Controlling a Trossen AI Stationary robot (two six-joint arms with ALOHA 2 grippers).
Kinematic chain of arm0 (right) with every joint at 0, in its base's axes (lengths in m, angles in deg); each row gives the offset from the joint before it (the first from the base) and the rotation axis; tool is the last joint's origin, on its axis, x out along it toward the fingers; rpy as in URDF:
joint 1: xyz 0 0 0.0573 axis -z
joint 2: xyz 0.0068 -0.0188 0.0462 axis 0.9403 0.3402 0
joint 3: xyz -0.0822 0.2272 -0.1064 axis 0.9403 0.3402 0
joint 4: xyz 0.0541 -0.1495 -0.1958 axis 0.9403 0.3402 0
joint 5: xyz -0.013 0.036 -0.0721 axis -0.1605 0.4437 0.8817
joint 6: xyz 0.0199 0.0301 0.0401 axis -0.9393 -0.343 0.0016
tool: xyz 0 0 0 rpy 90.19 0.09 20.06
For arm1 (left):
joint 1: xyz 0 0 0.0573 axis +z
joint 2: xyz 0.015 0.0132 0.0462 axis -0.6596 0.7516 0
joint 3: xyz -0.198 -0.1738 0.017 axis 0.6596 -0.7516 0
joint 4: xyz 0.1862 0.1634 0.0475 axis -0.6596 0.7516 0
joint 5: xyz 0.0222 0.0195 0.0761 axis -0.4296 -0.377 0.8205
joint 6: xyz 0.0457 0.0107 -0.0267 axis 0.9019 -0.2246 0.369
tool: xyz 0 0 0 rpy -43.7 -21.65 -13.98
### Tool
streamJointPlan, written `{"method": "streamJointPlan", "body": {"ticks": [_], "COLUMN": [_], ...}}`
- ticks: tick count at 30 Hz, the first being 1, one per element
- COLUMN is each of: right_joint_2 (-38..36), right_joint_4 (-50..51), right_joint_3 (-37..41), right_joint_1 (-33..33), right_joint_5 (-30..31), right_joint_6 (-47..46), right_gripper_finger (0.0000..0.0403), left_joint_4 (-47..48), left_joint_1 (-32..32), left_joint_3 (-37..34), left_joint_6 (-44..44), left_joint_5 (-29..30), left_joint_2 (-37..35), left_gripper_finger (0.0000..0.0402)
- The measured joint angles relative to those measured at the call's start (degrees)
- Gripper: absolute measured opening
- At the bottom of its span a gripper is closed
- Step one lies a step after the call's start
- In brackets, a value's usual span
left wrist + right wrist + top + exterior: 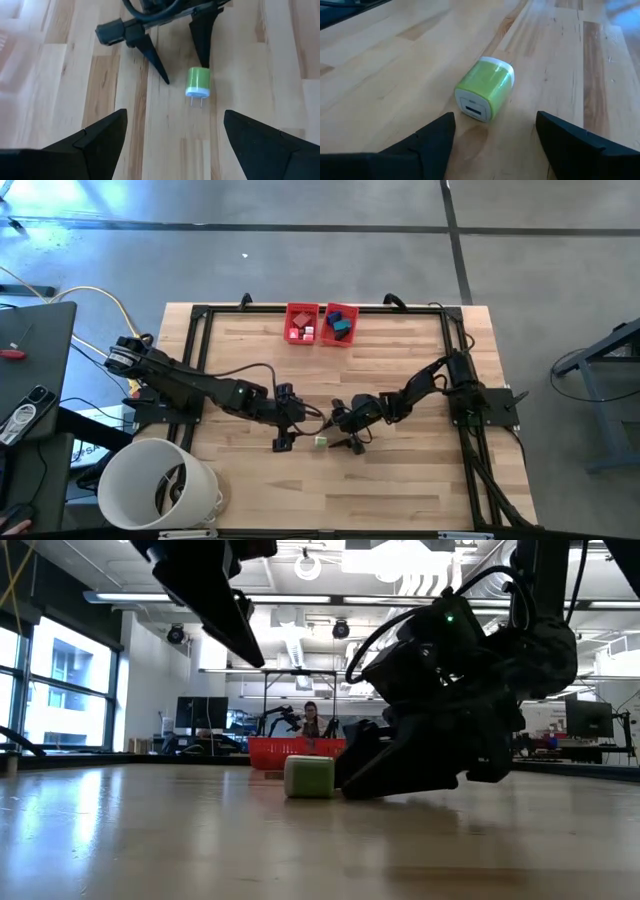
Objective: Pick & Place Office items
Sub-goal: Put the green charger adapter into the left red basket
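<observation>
Green charger: prongs visible from left wrist.

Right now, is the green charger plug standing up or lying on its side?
Lying on its side. The green charger plug rests lengthwise on the table, its two prongs pointing along the wood; the right wrist view shows its port end facing sideways.

Two red bins sit at the wooden table's far edge; a white bucket stands at its near-left corner.

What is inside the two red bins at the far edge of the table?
Left bin: small red and white pieces. Right bin: teal and dark blue pieces. Anything beneath them is hidden.
</observation>
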Motion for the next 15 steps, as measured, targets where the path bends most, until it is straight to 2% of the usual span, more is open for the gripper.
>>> {"method": "streamJointPlan", "body": {"ticks": [8,15], "right_joint_2": [0.03,0.02], "right_joint_4": [0.39,0.23], "right_joint_3": [-0.23,-0.26], "right_joint_1": [-0.75,-2.83], "right_joint_5": [0.12,4.56], "right_joint_6": [-2.74,-7.94], "right_gripper_finger": [0.0270,0.0270], "left_joint_4": [-1.72,-2.12], "left_joint_1": [0.00,0.00], "left_joint_3": [-2.38,-2.38], "left_joint_6": [-0.17,0.04], "left_joint_5": [0.04,0.11], "left_joint_2": [0.04,0.04], "left_gripper_finger": [0.0324,0.0324]}}
